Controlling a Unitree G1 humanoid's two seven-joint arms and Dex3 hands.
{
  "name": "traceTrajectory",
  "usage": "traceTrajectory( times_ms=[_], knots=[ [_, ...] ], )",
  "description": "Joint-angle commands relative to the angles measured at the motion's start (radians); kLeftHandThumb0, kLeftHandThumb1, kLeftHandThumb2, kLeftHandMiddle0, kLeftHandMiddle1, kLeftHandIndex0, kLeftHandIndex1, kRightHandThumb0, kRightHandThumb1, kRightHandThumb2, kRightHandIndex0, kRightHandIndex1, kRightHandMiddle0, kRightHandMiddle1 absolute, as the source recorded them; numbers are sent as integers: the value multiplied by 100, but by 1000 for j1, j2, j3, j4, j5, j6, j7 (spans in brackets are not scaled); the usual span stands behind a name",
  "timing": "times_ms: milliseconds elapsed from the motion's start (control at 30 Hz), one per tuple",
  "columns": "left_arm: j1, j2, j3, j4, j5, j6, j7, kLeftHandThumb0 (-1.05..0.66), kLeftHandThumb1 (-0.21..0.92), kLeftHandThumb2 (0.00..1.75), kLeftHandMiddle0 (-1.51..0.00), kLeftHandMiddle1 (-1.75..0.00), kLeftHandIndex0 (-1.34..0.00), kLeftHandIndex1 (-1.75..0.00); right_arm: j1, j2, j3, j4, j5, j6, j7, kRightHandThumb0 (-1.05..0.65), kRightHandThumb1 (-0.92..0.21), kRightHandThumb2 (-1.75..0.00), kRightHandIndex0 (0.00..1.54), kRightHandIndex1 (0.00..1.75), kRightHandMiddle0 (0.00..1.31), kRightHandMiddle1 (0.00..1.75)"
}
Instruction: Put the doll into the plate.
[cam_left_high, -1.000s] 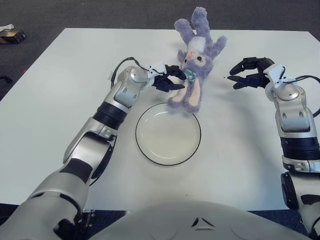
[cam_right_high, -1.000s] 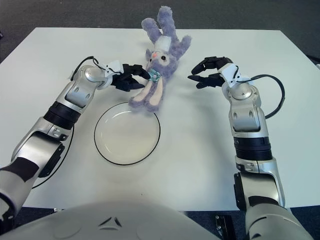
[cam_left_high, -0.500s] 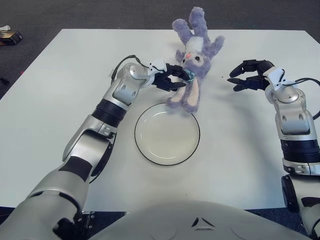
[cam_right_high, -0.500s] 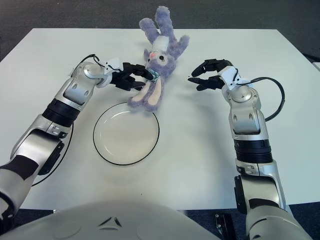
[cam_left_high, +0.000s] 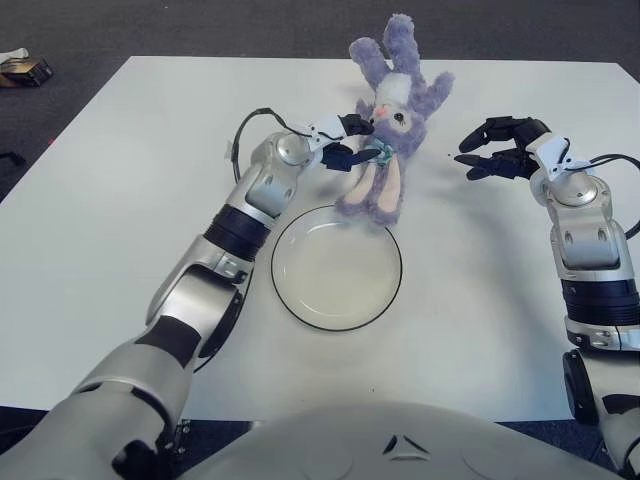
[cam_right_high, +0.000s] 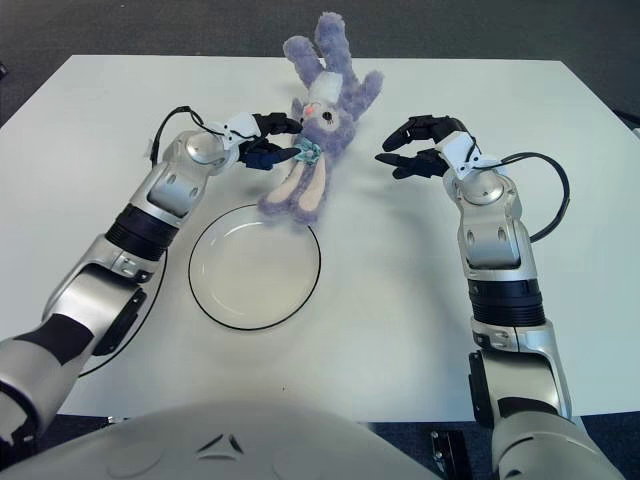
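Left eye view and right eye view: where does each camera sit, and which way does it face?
Left eye view: on the head, facing forward and down at the white table; both arms and the chest show.
Right eye view: slightly to the right, facing the same way; same body parts.
Shared: the left hand open at the purple doll above the plate, and the right hand open beside it.

A white rectangular table (cam_left_high: 120, 200) fills most of the scene, its matte top evenly lit, with only soft, faint shadows. Beyond its far edge and along both sides lies a dark grey carpeted floor (cam_left_high: 200, 25). On the floor at the far left, near the table's corner, sits a small dark object with a pale scrap on it (cam_left_high: 22, 68), too small to identify. No walls or windows fall within either view.
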Motion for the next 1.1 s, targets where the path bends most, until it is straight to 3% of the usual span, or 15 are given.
traceTrajectory(
  times_ms=[0, 67, 200, 600, 733, 1067],
  knots=[
    [7, 6, 8, 6, 14, -38, 27, -88, 92, 55, -31, -1, -13, -23, 12, -11, 4, -8, -10, -14, -8, 0, -80, 0, 124, 40, 83, 102],
    [8, 6, 9, 9, 14, -45, 29, -88, 92, 55, -31, -1, -13, -23, 12, -11, 3, -8, -10, -15, -7, 0, -80, 0, 124, 40, 83, 102],
    [12, -8, -8, 40, 80, -191, 174, -84, 92, 39, -26, -1, -13, -23, 17, -10, 6, -1, -14, -35, -9, 0, -80, 0, 124, 40, 83, 101],
    [-2, -23, 8, 105, 86, -277, 209, -81, 92, 30, -24, 0, -12, -22, 18, -8, 4, 7, -19, -50, -8, 0, -80, 0, 125, 40, 83, 101],
    [-59, -28, 2, 183, 105, -356, 251, -80, 92, 28, -28, -2, -16, -23, 20, -11, 8, 27, -21, -73, -7, 0, -80, 0, 125, 40, 83, 100],
    [-169, -75, -70, 362, 244, -431, 398, -80, 92, 17, -26, 0, -21, -21, 24, -18, 18, 41, -29, -99, -4, 0, -80, 0, 125, 39, 83, 101]
  ],
)
